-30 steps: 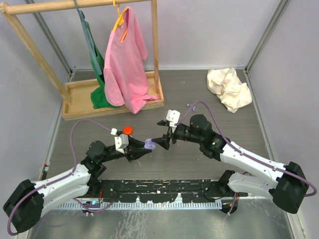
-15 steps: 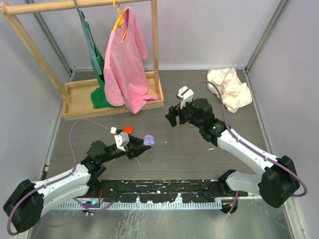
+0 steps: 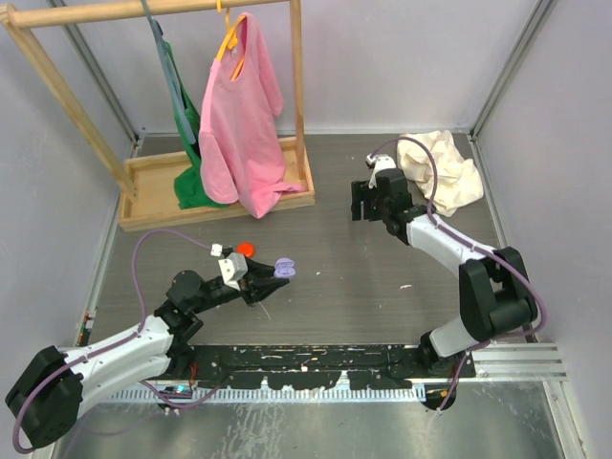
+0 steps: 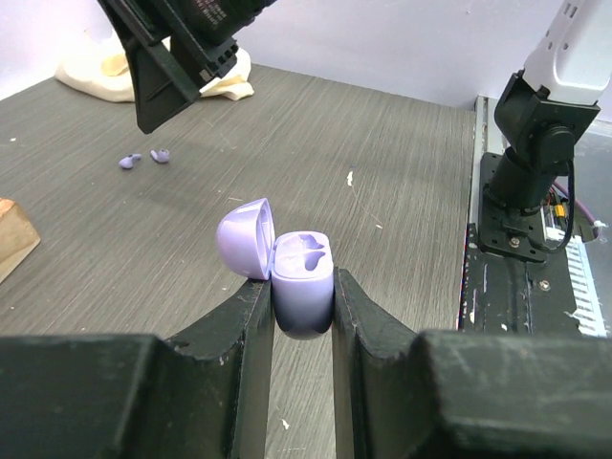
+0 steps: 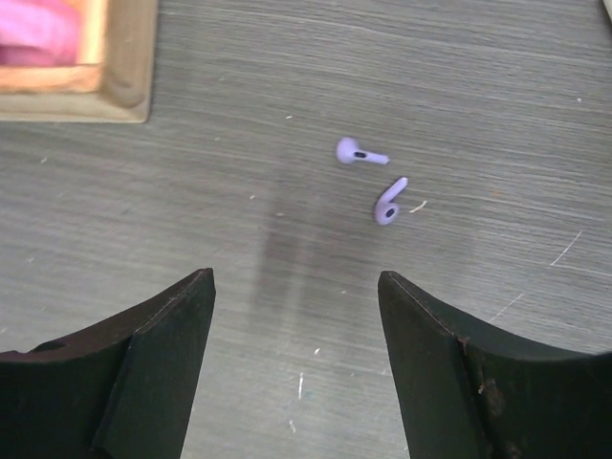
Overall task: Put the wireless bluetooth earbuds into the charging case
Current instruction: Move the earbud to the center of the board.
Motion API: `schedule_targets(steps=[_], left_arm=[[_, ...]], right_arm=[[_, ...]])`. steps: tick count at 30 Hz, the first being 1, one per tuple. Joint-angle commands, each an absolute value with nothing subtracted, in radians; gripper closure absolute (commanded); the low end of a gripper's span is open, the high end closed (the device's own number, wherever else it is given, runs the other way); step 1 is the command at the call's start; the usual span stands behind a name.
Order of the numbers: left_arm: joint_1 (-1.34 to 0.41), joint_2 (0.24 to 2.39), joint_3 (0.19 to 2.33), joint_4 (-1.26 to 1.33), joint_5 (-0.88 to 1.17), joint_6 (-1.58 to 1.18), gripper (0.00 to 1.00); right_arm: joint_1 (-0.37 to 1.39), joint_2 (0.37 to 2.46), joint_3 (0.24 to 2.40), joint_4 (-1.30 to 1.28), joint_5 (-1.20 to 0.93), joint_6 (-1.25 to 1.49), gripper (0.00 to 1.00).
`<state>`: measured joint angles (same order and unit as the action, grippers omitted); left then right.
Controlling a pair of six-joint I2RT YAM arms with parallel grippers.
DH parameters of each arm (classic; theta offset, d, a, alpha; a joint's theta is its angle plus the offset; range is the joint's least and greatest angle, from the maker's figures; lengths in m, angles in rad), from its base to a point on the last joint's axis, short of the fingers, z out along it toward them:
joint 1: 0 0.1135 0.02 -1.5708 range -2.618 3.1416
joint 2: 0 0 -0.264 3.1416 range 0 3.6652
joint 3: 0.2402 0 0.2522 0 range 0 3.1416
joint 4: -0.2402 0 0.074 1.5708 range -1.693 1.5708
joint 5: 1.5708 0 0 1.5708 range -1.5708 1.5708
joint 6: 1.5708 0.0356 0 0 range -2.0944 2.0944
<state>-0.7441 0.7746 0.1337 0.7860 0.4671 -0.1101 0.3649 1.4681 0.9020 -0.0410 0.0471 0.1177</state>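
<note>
Pickup stage, we judged: the left gripper [image 4: 301, 296] clenched the open charging case [image 4: 303, 271] (nothing seated in it) while the right gripper [image 5: 295, 282] hung spread above the earbuds [image 5: 387, 203] on the table [image 5: 497, 86], needing descent onto one.

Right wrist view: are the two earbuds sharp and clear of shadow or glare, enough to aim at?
Right wrist view: both lilac earbuds sharp, evenly lit, no glare; a faint shadow streak on the table lies left of them, not over them. Left wrist view: open charging case crisp, earbuds beyond it small and soft. Top external view: earbuds too small to make out.
</note>
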Motion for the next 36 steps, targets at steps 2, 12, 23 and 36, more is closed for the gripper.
schedule_targets(steps=[2, 12, 23, 36], left_arm=[[-0.747, 0.762, 0.149, 0.810, 0.460, -0.084, 0.99], [-0.746, 0.761, 0.150, 0.805, 0.463, -0.086, 0.99], [-0.746, 0.752, 0.150, 0.801, 0.466, -0.089, 0.99], [-0.747, 0.743, 0.153, 0.799, 0.478, -0.096, 0.99]], right_arm=[[0.323, 1.560, 0.999, 0.006, 0.088, 0.134, 0.26], [0.264, 1.763, 1.112, -0.022, 0.089, 0.147, 0.37], [0.258, 1.881, 1.172, -0.066, 0.122, 0.158, 0.52], [0.258, 1.866, 1.121, -0.104, 0.133, 0.165, 0.74]])
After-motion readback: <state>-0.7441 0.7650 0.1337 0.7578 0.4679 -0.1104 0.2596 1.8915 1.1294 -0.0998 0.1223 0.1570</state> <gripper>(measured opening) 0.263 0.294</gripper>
